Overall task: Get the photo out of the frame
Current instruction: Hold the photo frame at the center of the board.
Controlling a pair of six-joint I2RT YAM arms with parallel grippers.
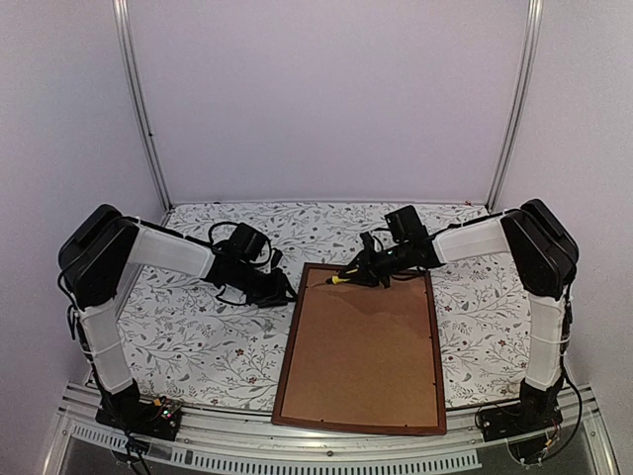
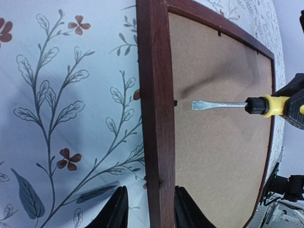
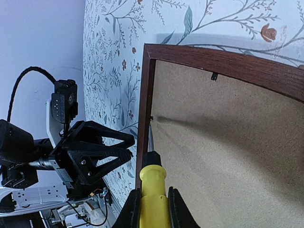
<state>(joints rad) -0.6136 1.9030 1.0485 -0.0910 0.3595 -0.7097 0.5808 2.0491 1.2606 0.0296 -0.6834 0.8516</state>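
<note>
Left arm base [image 1: 129, 411] and right arm base [image 1: 529, 416] flanked the near end of the frame [image 1: 285, 366], which lay face down on the floral tablecloth [image 1: 198, 336]. A brown backing board [image 1: 366, 346] filled the frame and hid the photo.

Left wrist view: the left gripper [image 1: 277, 289] straddled the frame's left rail. Its fingers [image 2: 116, 211] were spread, with a gap on the rail's outer side. A screwdriver [image 2: 223, 105] lay over the board, its blade tip just short of a small black tab [image 2: 175, 102] at that rail.

Right wrist view: the right gripper [image 3: 153, 211] pinched the screwdriver's yellow handle between closed fingers [image 3: 133, 209].
</note>
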